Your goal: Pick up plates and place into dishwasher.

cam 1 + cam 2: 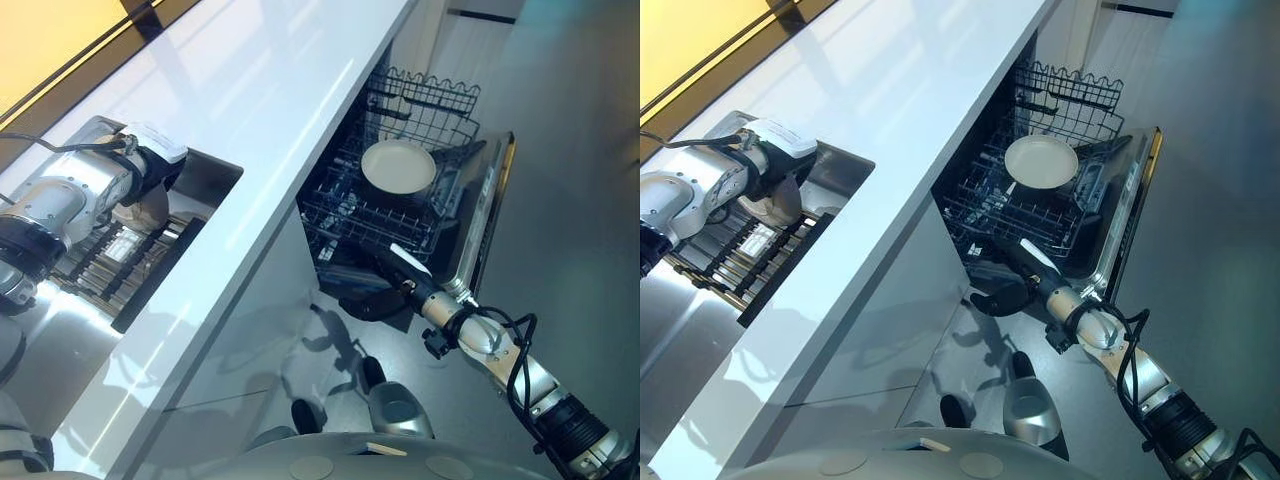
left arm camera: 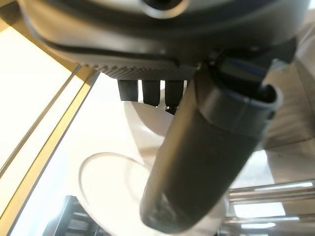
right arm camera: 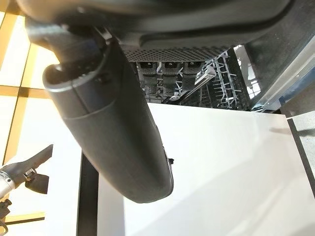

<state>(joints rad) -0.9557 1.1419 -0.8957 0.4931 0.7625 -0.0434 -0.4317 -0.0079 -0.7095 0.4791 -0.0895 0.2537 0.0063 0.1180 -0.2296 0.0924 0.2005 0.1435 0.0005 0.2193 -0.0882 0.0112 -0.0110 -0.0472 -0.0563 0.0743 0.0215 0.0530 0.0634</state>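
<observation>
A long white desk (image 1: 270, 90) runs across the kitchen, with a sink (image 1: 205, 175) set into it and an open dishwasher (image 1: 480, 220) below. The left hand (image 1: 150, 185) reaches into the sink over a dark drying rack (image 1: 120, 265), its fingers (image 2: 147, 91) and thumb closing around a white plate (image 2: 123, 167). A second white plate (image 1: 398, 166) lies in the dishwasher's wire basket (image 1: 420, 110). The right hand (image 1: 385, 290) hovers beside the basket's front edge, fingers (image 3: 170, 73) relaxed and holding nothing.
</observation>
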